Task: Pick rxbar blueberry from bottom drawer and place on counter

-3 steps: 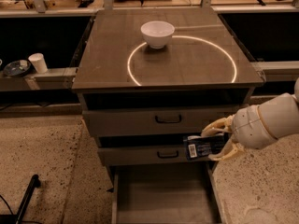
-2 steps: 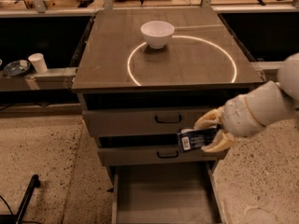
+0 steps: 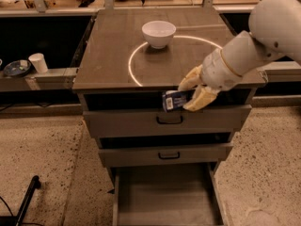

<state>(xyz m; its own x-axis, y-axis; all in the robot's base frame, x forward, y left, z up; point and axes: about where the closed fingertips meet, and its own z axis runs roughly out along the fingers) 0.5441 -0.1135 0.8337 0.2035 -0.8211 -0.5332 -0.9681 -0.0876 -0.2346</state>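
The gripper (image 3: 187,94) pinches the bar (image 3: 172,100) between its 2 fingers (image 3: 201,98) at the near edge of the counter (image 3: 108,55), above the open drawer (image 3: 164,199); a bowl (image 3: 158,33) sits farther back.

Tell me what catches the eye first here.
The end effector, at the front edge of the counter, grips the rxbar blueberry in front of the top drawer. A white bowl sits farther back, on a bright light ring; the bottom drawer stands pulled open below.
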